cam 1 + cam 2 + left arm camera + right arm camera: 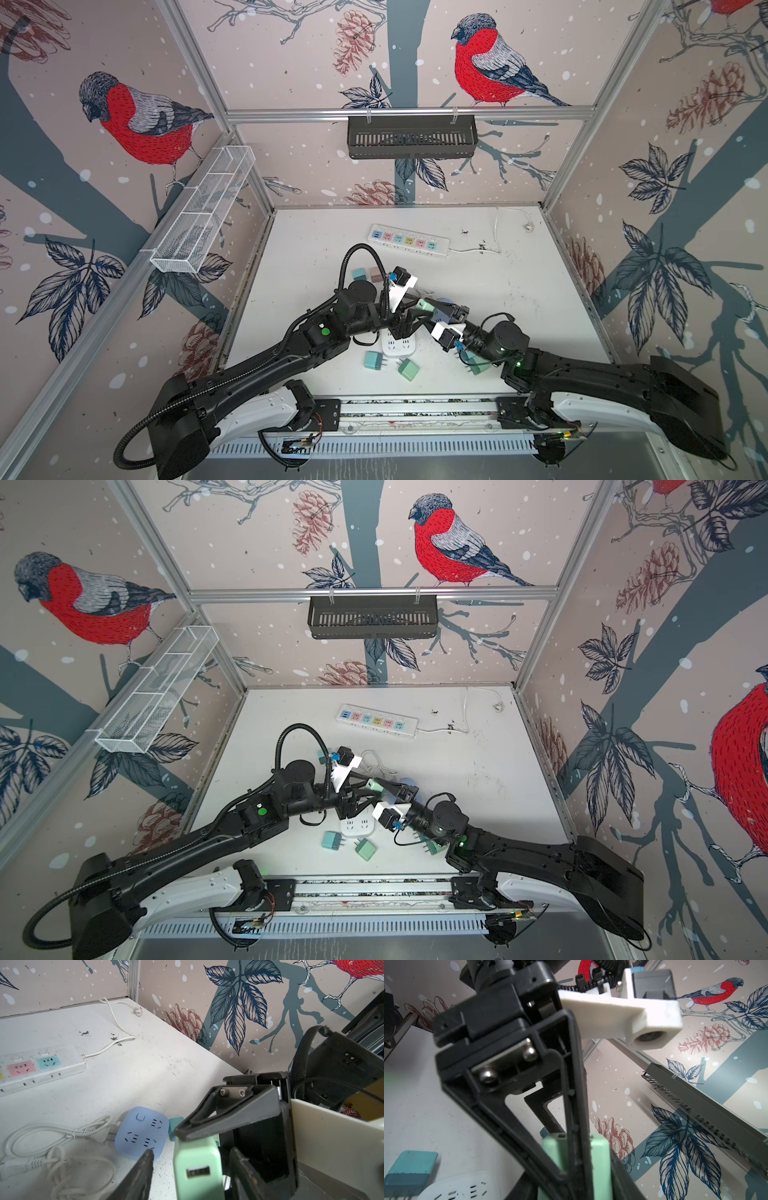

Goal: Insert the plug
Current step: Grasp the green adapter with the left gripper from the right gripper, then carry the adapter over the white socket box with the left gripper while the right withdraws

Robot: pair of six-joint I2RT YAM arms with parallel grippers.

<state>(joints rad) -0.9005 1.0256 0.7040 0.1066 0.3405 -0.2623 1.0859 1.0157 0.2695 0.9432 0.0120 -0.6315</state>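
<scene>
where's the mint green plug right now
In both top views the mint green plug is in the air near the middle of the table, gripped by the right gripper, just beyond the white square socket.

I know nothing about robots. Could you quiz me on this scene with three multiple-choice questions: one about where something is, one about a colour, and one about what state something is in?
1. Where does the long white power strip with pastel sockets lie?
A. Across the far end of the white table
B. At the table's near edge
C. Hanging on a side wall

2. What colour is the small plastic plug block with a USB port that the robot holds?
A. Red
B. Mint green
C. Black

3. What state is that plug block in?
A. Pushed into a socket
B. Lying loose on the table
C. Gripped by the right gripper, clear of every socket

Answers:
1. A, both top views show it at the far end.
2. B, the left wrist view shows its pale green shell.
3. C, the jaws are shut on it above the table.
</scene>
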